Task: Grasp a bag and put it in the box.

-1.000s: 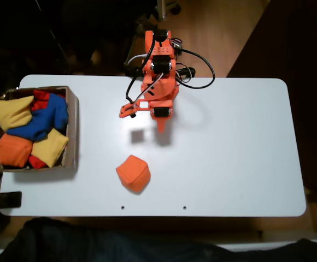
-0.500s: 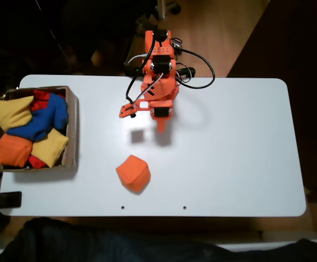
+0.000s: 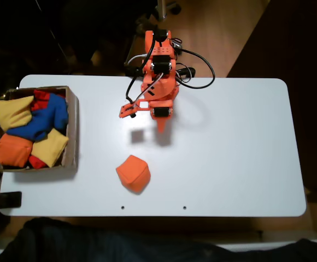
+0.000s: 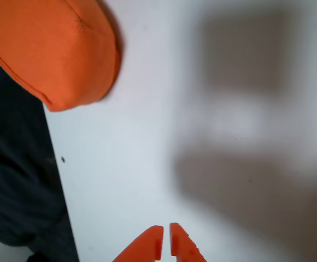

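Note:
An orange bag (image 3: 133,173) lies loose on the white table, near its front edge in the fixed view, and fills the top left corner of the wrist view (image 4: 54,49). My orange arm is folded at the back of the table, and its gripper (image 3: 162,126) points down at the table some way behind and to the right of the bag. In the wrist view the gripper (image 4: 166,240) is shut with nothing between its fingertips. The brown cardboard box (image 3: 71,136) stands at the table's left end and holds yellow, blue, red and orange beanbags.
The white table (image 3: 240,153) stretches bare to the right of the arm. Black cables (image 3: 194,71) loop out at both sides of the arm. The table's front edge (image 4: 57,164) runs close to the bag, with dark floor beyond it.

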